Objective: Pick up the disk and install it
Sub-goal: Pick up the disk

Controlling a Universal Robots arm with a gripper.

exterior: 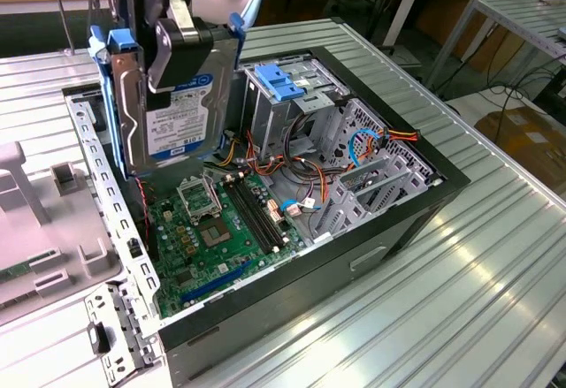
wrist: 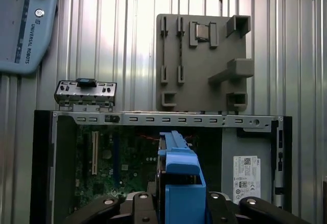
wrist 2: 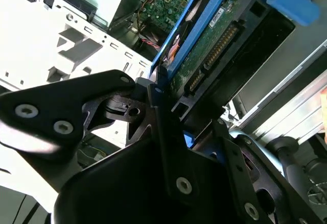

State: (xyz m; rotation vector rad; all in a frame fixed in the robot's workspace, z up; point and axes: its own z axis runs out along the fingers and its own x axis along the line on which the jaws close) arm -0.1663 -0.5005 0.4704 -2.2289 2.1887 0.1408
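One black gripper (exterior: 177, 57) clenched on one flat silver disk (exterior: 177, 132), blue-railed, upright over the green board (exterior: 208, 229) in one open black case (exterior: 371, 260) on a ribbed table (exterior: 495, 282).

Lighting was bright, from overhead. Glare streaked the ribbed table (exterior: 495, 255) at the exterior view's lower right. In the second wrist view, the fixture plate (wrist 2: 71, 45) burned out white

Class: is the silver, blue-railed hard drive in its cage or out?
Out: the black gripper holds the silver blue-railed hard drive on edge above the green motherboard.
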